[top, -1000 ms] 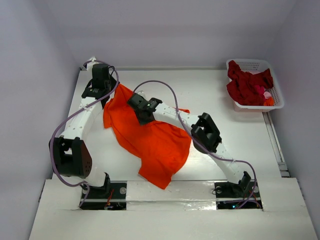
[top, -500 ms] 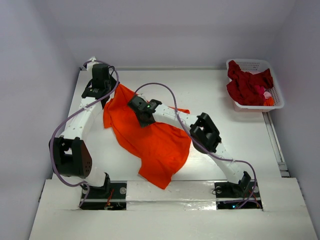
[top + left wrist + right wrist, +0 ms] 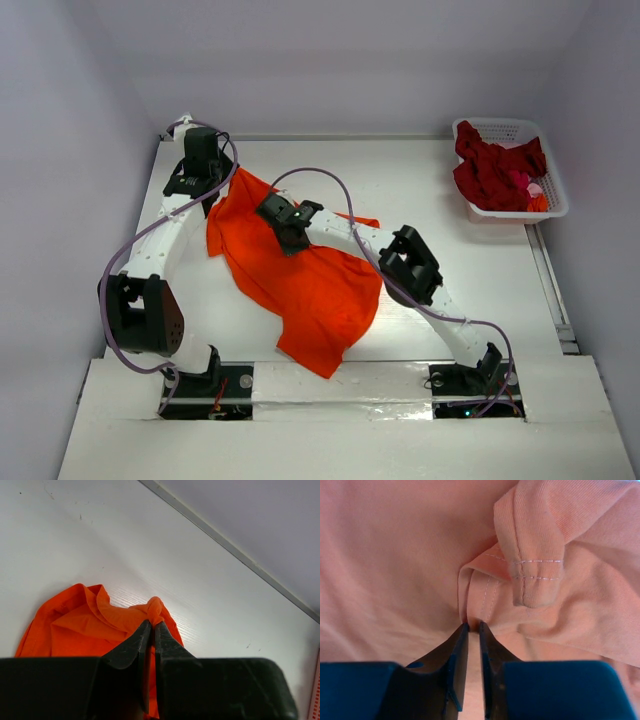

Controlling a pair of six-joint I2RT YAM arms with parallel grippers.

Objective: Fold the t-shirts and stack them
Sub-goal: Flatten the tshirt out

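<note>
The bright orange t-shirt lies crumpled across the left and middle of the table. My left gripper is shut on a bunched corner of it at the far left; in the left wrist view the cloth pokes out past the closed tips. My right gripper sits on the shirt's upper middle, shut on a stitched fold between its tips. Dark red t-shirts lie heaped in the basket.
A white latticed basket stands at the far right corner. A raised rail edges the table's far side. Purple cables loop over both arms. The right arm's elbow lies over the shirt's right edge.
The right gripper has shifted very slightly down on the shirt. The left gripper and the shirt's outline look unchanged.
</note>
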